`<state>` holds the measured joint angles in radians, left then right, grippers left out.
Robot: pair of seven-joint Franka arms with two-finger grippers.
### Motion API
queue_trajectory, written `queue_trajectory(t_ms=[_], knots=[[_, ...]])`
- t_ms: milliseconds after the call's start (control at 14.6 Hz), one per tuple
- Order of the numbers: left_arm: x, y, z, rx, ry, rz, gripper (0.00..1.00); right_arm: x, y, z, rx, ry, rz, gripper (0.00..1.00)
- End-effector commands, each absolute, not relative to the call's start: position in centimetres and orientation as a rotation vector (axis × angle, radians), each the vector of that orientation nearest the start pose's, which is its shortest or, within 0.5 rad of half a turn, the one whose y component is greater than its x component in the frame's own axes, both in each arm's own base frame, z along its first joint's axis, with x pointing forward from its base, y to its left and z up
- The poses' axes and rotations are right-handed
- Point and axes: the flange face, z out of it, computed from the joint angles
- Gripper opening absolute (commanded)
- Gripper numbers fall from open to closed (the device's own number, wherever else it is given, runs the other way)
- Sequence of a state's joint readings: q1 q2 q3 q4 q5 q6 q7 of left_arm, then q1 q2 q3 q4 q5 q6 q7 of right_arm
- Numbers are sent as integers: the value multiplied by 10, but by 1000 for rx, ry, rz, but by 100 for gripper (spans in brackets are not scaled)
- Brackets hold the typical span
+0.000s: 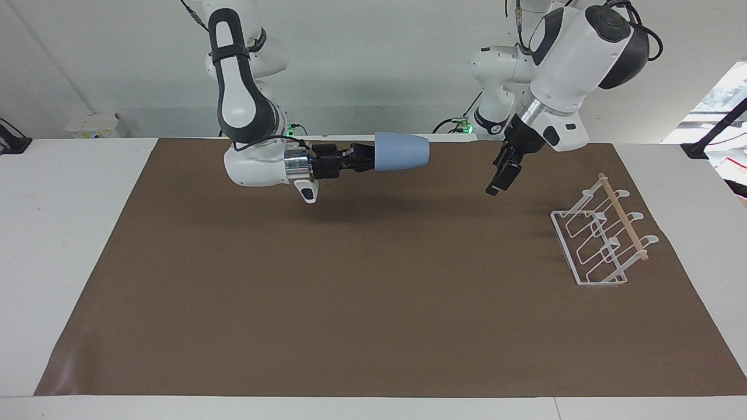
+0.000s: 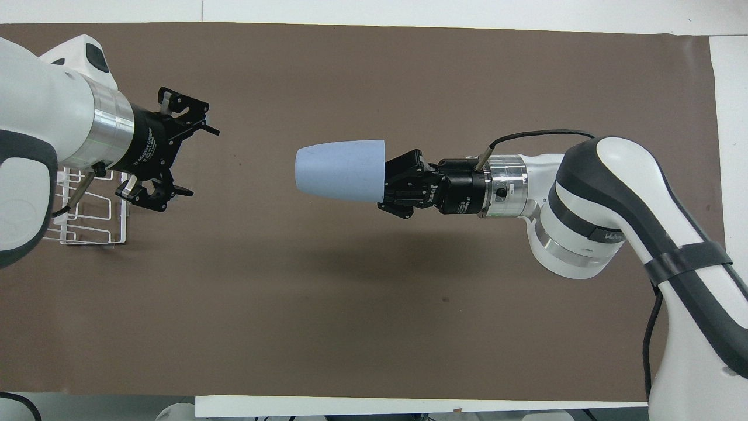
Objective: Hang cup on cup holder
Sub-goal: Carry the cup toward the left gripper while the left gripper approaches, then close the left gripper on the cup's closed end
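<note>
The right arm reaches in level above the brown mat (image 1: pixel 362 291) that covers the white bench (image 1: pixel 70 233), and its tool (image 1: pixel 366 158) is pinching the small light blue plastic tumbler (image 1: pixel 401 152) at its wide rim end. The cup lies on its side in the air, its narrower closed base pointing toward the left arm's end of the bench, and it casts a soft shadow on the mat below. From above, the same tumbler (image 2: pixel 340 171) sits straight out in front of the right tool (image 2: pixel 392 184), with the black fingers (image 2: pixel 403 164) reaching to its rim. The left arm comes down from its own end, and its tool (image 1: pixel 496 185) hangs over the mat between the cup and the small white wire rack with looped prongs and a thin wooden dowel along its top (image 1: pixel 601 239), apart from both. Seen from overhead, the left tool (image 2: pixel 188 158) has its fingers spread wide, with nothing between them, and it points toward the cup's base across an open stretch of mat. The rack (image 2: pixel 93 216) stands on the mat near the left arm's end of the bench, partly hidden under the left arm in the overhead view, with no cup on its prongs.
</note>
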<state>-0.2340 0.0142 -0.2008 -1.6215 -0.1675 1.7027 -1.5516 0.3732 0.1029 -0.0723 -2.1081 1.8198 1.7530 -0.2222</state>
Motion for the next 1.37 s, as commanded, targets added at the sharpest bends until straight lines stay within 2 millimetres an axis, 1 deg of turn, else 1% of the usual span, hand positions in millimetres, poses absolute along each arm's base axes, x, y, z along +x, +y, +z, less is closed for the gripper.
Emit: queue_trajectory(t_ms=[0,205,274,547,684,752,889,957,1026,1094,1231,1299], knots=[[491,-310,625,-2593,-1872,186,100,515,250,430,-1458,344,333,0],[464,-353,630,-2395,-2110,155,100,515,250,430,-1458,344,333,0],[460,-359,630,-2366,-2141,156,100,516,250,430,-1459,345,332,0],[464,-361,633,-2381,-2180,138,100,515,250,430,-1459,344,334,0],[465,-361,635,-2396,-2176,68,100,514,253,430,-1461,340,338,0],[467,-365,636,-2404,-2170,67,100,512,257,429,-1463,336,345,0],[465,-378,650,-2415,-2121,88,100,513,257,427,-1474,351,332,0],[465,-387,657,-2408,-2078,108,100,511,261,426,-1482,353,333,0],[460,-396,672,-2418,-2054,117,100,510,265,425,-1487,354,335,0],[458,-402,674,-2403,-2054,98,100,510,265,425,-1488,355,334,0],[450,-413,679,-2436,-2070,55,100,510,265,424,-1490,356,335,0],[452,-416,675,-2430,-2097,52,100,510,264,421,-1499,368,329,0]])
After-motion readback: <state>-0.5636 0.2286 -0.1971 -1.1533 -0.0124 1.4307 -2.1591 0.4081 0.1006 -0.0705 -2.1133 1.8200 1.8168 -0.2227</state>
